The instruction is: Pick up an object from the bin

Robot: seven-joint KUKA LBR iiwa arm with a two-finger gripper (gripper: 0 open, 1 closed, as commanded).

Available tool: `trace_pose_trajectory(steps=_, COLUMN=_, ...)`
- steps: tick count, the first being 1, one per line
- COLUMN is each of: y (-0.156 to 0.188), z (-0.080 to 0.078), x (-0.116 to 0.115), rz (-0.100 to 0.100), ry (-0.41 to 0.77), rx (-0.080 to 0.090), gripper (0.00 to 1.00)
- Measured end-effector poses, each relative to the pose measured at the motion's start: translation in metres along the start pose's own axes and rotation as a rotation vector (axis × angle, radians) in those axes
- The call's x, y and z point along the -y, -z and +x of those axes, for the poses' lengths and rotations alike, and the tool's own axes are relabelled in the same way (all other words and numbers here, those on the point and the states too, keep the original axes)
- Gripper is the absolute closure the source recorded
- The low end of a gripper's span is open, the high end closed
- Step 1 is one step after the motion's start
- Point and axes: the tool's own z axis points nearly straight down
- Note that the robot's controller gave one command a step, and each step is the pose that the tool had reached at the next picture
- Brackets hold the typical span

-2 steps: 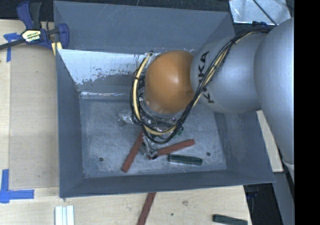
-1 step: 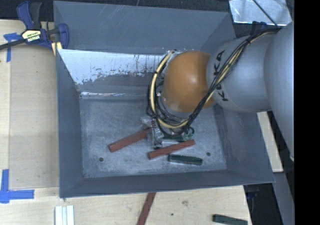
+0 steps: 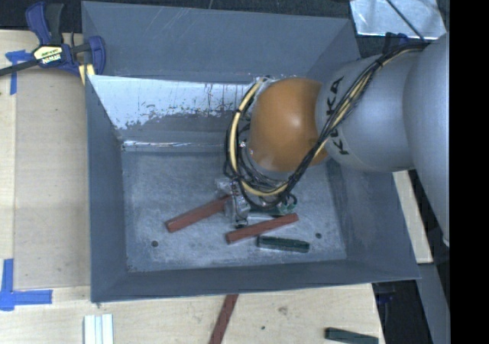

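A grey metal bin [image 3: 107, 182]. The gripper [image 3: 238, 209] is low on its floor. A brown stick [image 3: 195, 217] meets the gripper from the left, a second brown stick [image 3: 263, 228] lies just below, and a dark stick [image 3: 283, 244] lower. Open or closed: cannot tell. Likely the grasping step; next, a firm close and lift.

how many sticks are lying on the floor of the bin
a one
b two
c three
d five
c: a long reddish-brown stick at left, a second reddish-brown stick to its right, and a dark stick just below that one lie on the bin floor.
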Motion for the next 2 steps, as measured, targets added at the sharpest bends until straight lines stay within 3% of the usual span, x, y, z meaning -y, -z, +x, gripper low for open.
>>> trace_pose_trajectory(steps=2, y=0.013, z=0.002, x=0.0, rz=0.0, ry=0.0, rx=-0.006, gripper=1.0)
